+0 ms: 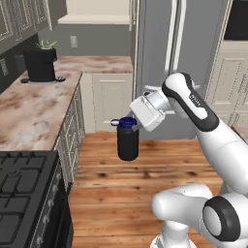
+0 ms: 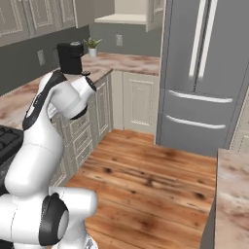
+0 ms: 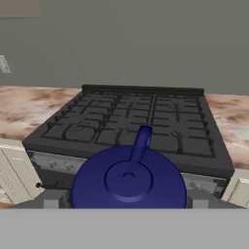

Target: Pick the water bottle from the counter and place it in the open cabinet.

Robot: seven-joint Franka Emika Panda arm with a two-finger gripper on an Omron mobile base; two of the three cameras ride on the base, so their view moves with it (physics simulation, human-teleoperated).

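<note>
Wooden plank flooring (image 1: 145,174) ran between the kitchen units, and everything else sat around it. At far left of the left base view, a black gas stove (image 1: 24,193) was cut off by the bottom edge. Beyond it stretched the beige marble surface mottled with rust-brown (image 1: 34,111), carrying a black coffee machine (image 1: 39,65) with a small potted plant (image 1: 46,44) partly hidden behind it. Above the far corner, the open cabinet with its cream interior and cream shelf board (image 1: 97,14) was cropped by the top edge, so little of its inside showed.

Right of the surface, the small black cylindrical water bottle with a dark blue screw cap (image 1: 128,139) hung upright in the air over the floor, well apart from the marble, with its little side loop pointing left. The pincer (image 1: 138,123) met the bottle at its cap, but the white hand covered the fingers, so the grip itself was hard to make out there. Further right stood a grey double-door refrigerator (image 1: 179,58).

In the hand view, the blue cap filled the lower middle, with grey finger tips (image 3: 51,202) pressed at either side of it; the pincer was clamped on the bottle.
</note>
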